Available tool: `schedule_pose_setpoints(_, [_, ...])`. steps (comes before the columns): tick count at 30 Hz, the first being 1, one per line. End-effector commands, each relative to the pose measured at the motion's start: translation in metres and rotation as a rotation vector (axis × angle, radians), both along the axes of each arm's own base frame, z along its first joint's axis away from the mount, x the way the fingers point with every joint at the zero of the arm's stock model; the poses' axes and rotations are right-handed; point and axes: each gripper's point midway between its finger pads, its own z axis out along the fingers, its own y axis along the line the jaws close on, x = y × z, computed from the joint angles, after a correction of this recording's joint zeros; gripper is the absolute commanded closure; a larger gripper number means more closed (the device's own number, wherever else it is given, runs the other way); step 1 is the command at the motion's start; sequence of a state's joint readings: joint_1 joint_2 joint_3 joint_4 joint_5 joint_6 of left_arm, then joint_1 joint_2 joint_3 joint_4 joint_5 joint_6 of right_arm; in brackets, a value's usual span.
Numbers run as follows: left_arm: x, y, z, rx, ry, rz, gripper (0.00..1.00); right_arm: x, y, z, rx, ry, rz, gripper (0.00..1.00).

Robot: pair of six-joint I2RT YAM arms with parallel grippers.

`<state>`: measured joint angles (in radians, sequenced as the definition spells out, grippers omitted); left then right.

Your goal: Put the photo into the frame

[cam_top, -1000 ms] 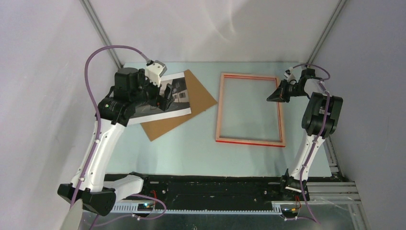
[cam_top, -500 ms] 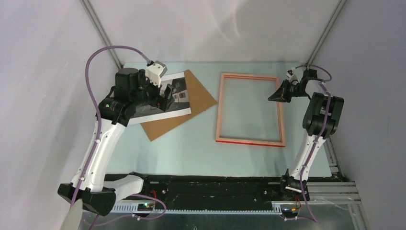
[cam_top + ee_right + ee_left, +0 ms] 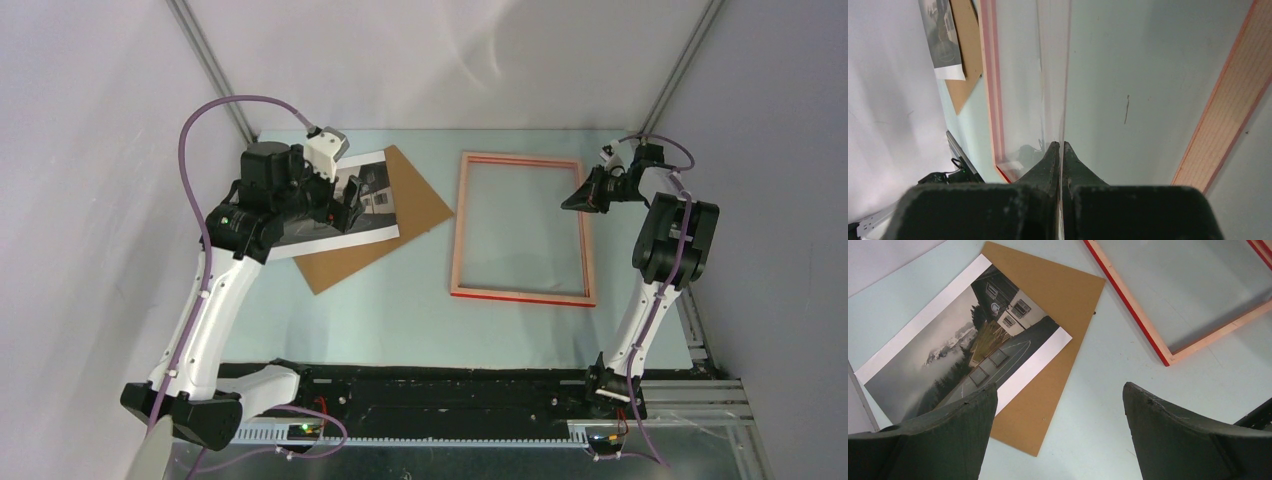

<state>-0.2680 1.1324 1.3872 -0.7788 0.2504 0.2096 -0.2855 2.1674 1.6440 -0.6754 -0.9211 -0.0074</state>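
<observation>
Photo (image 3: 948,355) lies on board (image 3: 1068,305), below left fingers (image 3: 965,425), spread wide, empty. Pinch white margin only; lift flat. Right fingers (image 3: 1060,157) pressed together at frame (image 3: 468,230), hold unclear.

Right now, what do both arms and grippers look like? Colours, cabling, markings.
Left arm and right arm: white links, black joint housings, a purple cable along each. Left gripper and right gripper: two dark wedge-shaped fingers, lightly scuffed. White block on the left wrist. No readable markings.
</observation>
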Motion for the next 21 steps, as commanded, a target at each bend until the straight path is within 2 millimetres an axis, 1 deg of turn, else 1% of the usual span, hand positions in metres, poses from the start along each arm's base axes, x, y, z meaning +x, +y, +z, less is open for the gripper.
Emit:
schedule_pose_setpoints(1, [0.0030,-0.0051,0.0047,-0.024,-0.021,-0.013,0.00,0.0104,-0.0078,0.0052,-0.036,-0.039,0.001,1.00])
schedule_pose_setpoints(11, [0.0023,-0.0056,0.0032,-0.022,-0.018,-0.016,0.00,0.0141,-0.0104,0.0090,-0.055,-0.047,0.014,1.00])
schedule_pose_setpoints(21, [0.0030,-0.0057,0.0016,-0.022,-0.013,-0.016,0.00,0.0130,-0.0042,0.0034,-0.058,-0.036,0.042,1.00])
